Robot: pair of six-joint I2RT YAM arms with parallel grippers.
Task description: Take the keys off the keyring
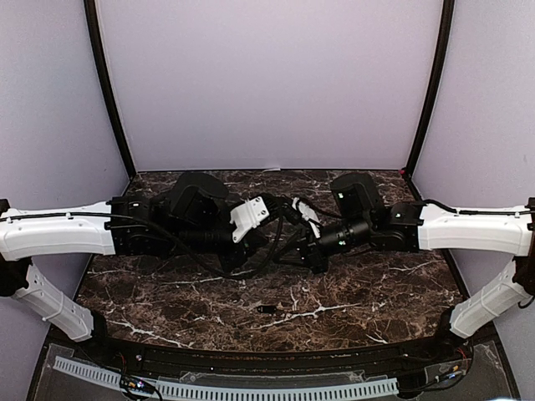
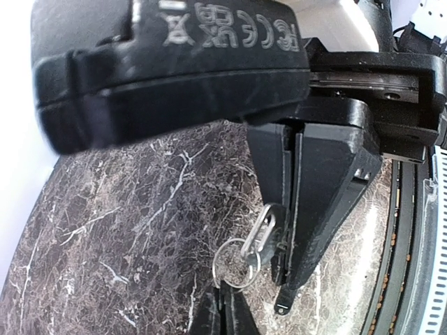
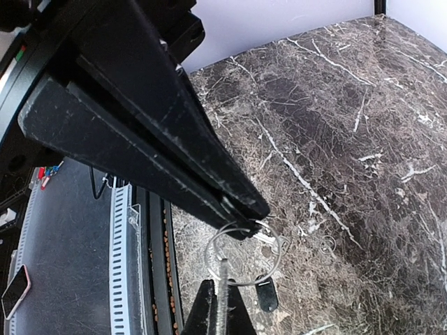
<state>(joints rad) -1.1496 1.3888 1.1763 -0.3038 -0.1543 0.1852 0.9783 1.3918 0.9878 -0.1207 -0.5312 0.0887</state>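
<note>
My two grippers meet above the middle of the table. My right gripper is shut on a silvery key [image 2: 262,229] that hangs on the thin wire keyring [image 2: 234,264]. My left gripper is shut on the rim of that keyring [image 3: 244,255]. In the right wrist view the right fingers [image 3: 206,310] come up from below with the key edge-on between them. One small dark key [image 1: 267,309] [image 3: 265,294] lies loose on the marble below the ring. It also shows in the left wrist view [image 2: 283,303].
A dark marble table [image 1: 376,292] with white veins carries the scene. A tiny loose wire ring [image 3: 327,243] lies on it to the right of the keyring. A cable tray [image 1: 251,388] runs along the near edge. Purple walls close in the back and sides.
</note>
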